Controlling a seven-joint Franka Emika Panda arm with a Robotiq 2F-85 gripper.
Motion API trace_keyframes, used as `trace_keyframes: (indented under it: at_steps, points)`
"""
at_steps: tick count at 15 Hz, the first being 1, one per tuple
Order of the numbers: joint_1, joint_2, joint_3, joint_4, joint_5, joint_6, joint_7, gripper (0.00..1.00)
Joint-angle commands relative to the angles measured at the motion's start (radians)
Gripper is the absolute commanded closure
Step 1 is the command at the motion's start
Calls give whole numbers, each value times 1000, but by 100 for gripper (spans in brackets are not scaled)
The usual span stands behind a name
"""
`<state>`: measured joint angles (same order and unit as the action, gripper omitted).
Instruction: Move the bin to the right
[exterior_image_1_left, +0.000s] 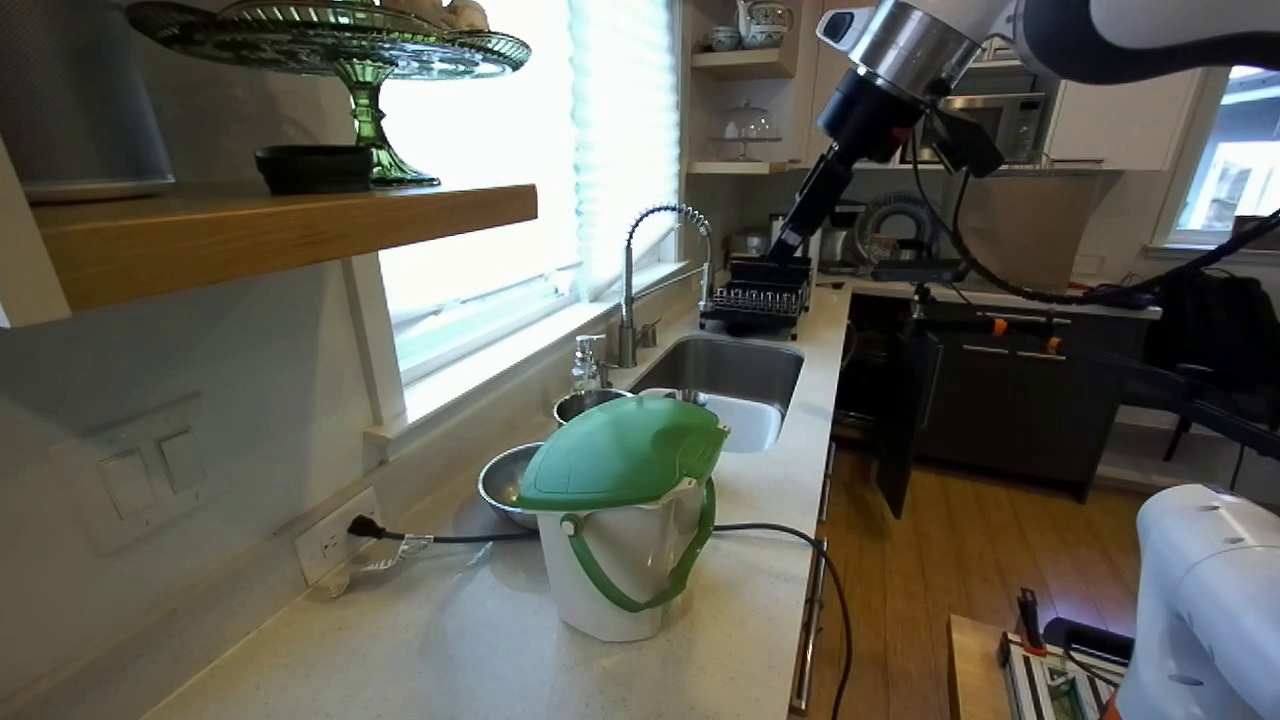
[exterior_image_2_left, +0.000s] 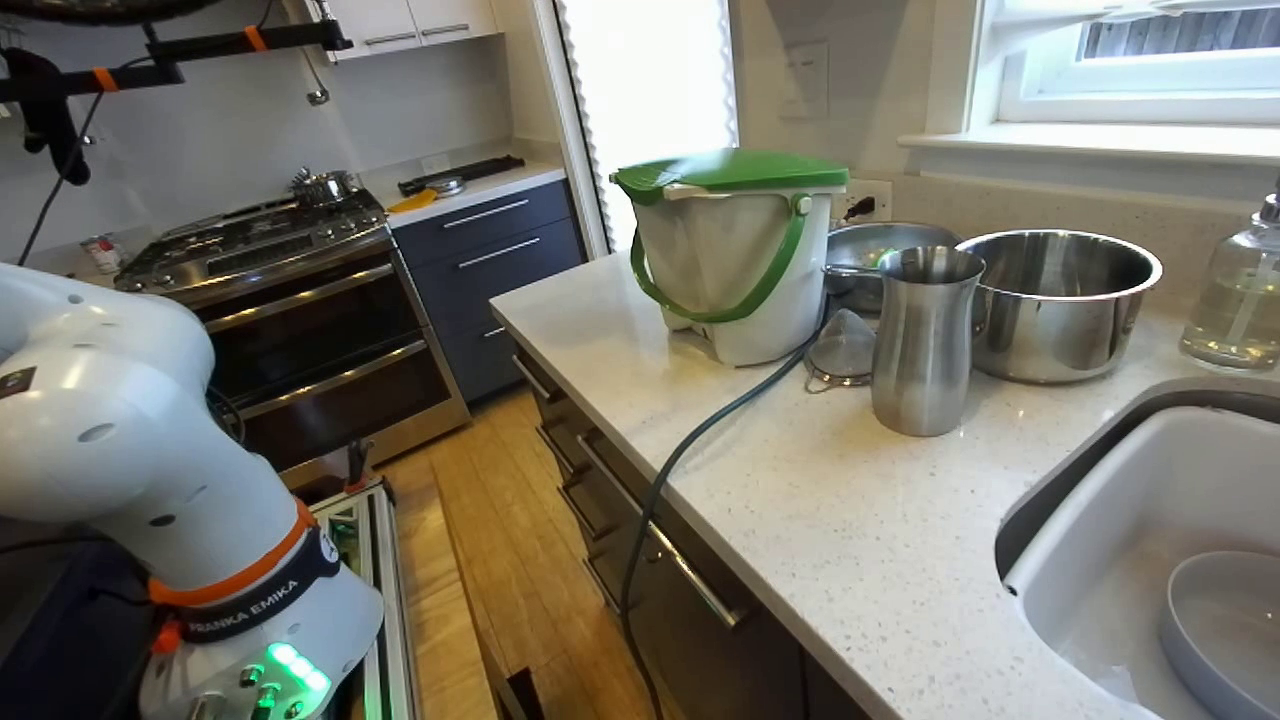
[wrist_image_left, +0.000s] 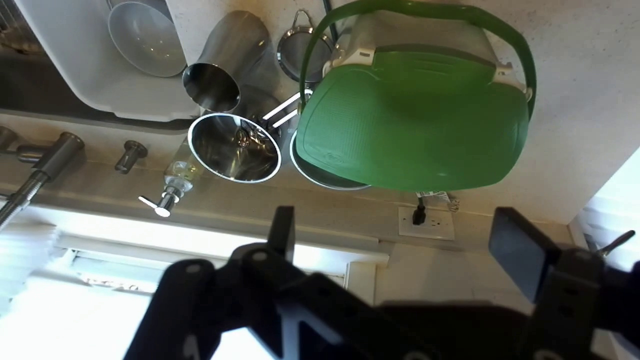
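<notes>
The bin (exterior_image_1_left: 610, 570) has a white body, a green domed lid and a green loop handle hanging down one side. It stands upright on the countertop in both exterior views (exterior_image_2_left: 735, 255). In the wrist view the bin (wrist_image_left: 415, 120) fills the upper right, lid towards the camera. My gripper (exterior_image_1_left: 790, 245) is up in the air in an exterior view, apart from the bin, with the dish rack behind it in the picture. In the wrist view my gripper (wrist_image_left: 395, 222) has its fingers wide apart with nothing between them; the bin lies above the fingertips in the picture.
A steel pitcher (exterior_image_2_left: 925, 350), a steel pot (exterior_image_2_left: 1065, 310), a small strainer (exterior_image_2_left: 842, 350) and a metal bowl (exterior_image_1_left: 505, 480) stand close beside the bin. A power cable (exterior_image_2_left: 690, 440) runs past its base over the counter edge. The sink (exterior_image_1_left: 745, 365), faucet (exterior_image_1_left: 627, 300) and shelf (exterior_image_1_left: 300, 235) are nearby.
</notes>
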<state>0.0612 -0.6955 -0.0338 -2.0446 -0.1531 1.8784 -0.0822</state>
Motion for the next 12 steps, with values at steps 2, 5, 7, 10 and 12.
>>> trace_keyframes:
  at_steps: [2, 5, 7, 10, 12]
  points:
    - [-8, -10, -11, 14, 36, -34, -26, 0]
    - [-8, -9, -12, 15, 46, -40, -23, 0]
    - [-20, -1, 3, 8, 25, -3, -10, 0]
    - [-20, -1, 5, 8, 25, -3, -10, 0]
    - [-20, -1, 5, 8, 25, -3, -10, 0]
